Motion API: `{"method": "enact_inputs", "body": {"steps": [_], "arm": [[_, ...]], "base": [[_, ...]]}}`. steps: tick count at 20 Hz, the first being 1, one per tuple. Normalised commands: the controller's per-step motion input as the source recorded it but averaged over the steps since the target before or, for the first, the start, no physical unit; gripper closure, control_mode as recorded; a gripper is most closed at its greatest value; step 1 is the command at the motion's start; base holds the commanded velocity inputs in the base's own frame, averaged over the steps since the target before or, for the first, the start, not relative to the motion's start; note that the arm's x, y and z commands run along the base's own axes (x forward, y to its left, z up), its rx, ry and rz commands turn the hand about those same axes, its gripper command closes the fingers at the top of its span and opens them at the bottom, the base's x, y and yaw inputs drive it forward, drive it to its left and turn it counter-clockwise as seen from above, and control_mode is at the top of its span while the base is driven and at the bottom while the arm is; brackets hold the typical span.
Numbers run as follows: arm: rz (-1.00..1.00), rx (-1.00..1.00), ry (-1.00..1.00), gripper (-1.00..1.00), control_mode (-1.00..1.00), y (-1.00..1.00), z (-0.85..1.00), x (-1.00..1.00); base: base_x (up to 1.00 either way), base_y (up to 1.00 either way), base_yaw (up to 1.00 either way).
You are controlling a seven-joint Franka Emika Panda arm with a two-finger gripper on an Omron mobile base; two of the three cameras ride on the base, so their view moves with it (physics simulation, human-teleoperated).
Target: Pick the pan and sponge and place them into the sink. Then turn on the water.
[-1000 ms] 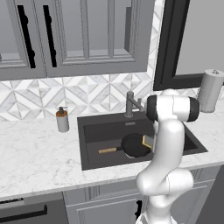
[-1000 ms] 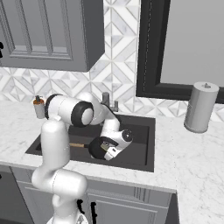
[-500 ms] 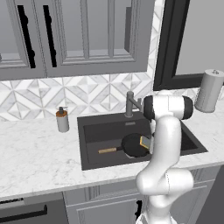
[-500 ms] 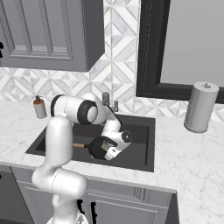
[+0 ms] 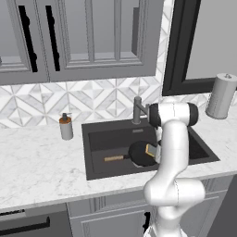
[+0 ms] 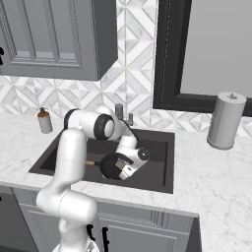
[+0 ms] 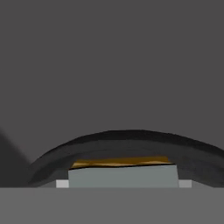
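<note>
My hand (image 6: 127,171) hangs low in the sink (image 5: 99,169), tilted, at the pan's right side, with the sponge (image 5: 150,150) just in front of it, between my fingers. My fingers look spread about as wide as the sponge; whether they grip it or have let go, I cannot tell. The pan's wooden handle points away to my left. My arm folds steeply down from the elbow. Behind it, at the sink's back edge on the tabletop, stands the faucet (image 5: 137,110), my likely next target.
</note>
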Motion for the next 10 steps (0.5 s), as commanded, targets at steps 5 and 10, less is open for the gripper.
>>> {"method": "enact_inputs", "body": {"steps": [5,10], "arm": [[0.0,0.0,0.0,1.0,-1.0,0.0,-0.29,0.2],[0.0,0.01,-0.03,-1.0,-1.0,0.0,-0.22,0.1]], "base": [[0.0,0.0,0.0],[0.0,0.0,0.0]]}}
